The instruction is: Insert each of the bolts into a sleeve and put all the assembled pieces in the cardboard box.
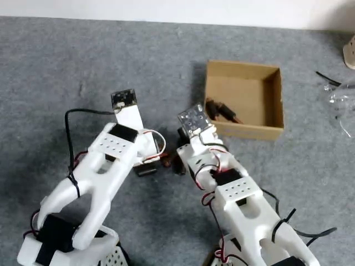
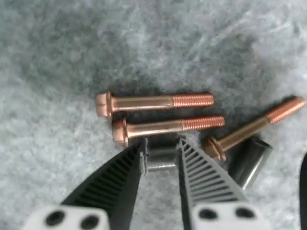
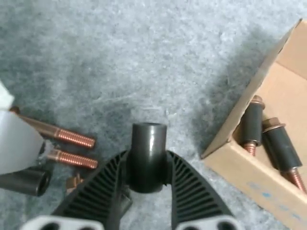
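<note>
**A:** What is the right end effector (image 3: 147, 160) carrying?

**B:** It is gripping a sleeve (image 3: 148, 136), a short dark grey tube with one open end showing. The fingers are closing on its two sides, parted only as far as its width.

**A:** And the left end effector (image 2: 161, 143)?

**B:** It is straddling a second sleeve (image 2: 160, 162), which is lying on the tabletop (image 1: 66, 72). The fingers are at its two ends, not yet closed on it.

**A:** How are the bolts (image 2: 153, 102) looking?

**B:** They are shining copper, with flanged heads and thread on the last stretch. Two are lying side by side just past the left fingertips. A third bolt (image 2: 254, 127) is lying at an angle near them, its head just beside a third sleeve (image 2: 249, 160).

**A:** Where is the box (image 1: 243, 131) sitting?

**B:** It is sitting open, just beyond the right arm. Two assembled pieces (image 3: 278, 146) are lying in its corner nearest the arms, each showing a copper head and tip poking out of a dark sleeve.

**A:** And the setting?

**B:** Grey felt-like cloth is covering the tabletop, and a pale wall (image 1: 166, 8) is running along the far edge. Clear plastic (image 1: 338, 94) and black cables (image 1: 327, 79) are lying at the right edge
</note>
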`<state>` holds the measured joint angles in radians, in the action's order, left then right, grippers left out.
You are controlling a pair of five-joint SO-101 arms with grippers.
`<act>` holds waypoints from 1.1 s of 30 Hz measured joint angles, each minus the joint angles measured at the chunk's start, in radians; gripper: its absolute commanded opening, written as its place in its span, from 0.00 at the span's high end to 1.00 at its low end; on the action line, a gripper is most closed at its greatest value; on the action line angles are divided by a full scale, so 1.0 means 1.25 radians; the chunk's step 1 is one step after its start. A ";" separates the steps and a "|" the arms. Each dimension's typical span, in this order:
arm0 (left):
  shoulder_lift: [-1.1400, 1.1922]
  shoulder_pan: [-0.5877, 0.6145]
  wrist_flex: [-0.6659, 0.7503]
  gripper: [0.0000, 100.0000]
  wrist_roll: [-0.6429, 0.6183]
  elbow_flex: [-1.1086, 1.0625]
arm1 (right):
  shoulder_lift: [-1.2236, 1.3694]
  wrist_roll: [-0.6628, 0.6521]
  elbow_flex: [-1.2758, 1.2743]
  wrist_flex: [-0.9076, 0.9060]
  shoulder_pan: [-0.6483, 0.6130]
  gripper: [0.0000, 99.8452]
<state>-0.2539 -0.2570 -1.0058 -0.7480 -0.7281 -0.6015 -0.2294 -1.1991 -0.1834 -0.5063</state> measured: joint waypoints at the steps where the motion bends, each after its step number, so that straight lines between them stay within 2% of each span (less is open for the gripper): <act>1: 0.000 0.000 0.000 0.89 -0.014 0.000 | 0.000 0.000 0.000 0.000 0.000 1.00; 7: 0.000 0.000 0.002 0.89 -0.104 -0.005 | 0.000 0.000 0.000 0.000 0.000 1.00; 9: 0.000 0.000 0.037 0.89 -0.122 -0.037 | 0.000 0.000 0.000 0.000 0.000 1.00; 14: 0.000 0.000 0.149 0.89 -0.130 -0.129 | 0.000 0.000 0.000 0.000 0.000 1.00; 19: 0.000 0.005 0.171 0.89 -0.156 -0.135 | 0.000 0.000 0.000 0.000 0.000 1.00; 23: 0.000 0.047 0.212 0.89 -0.173 -0.147 | 0.000 0.000 0.000 0.000 0.000 1.00; 33: -0.006 0.083 0.312 0.89 -0.176 -0.200 | 0.000 0.000 0.000 0.000 0.000 1.00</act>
<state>-0.2616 -0.1527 -0.6160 -0.9674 -0.9782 -0.6015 -0.2294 -1.1991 -0.1834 -0.5063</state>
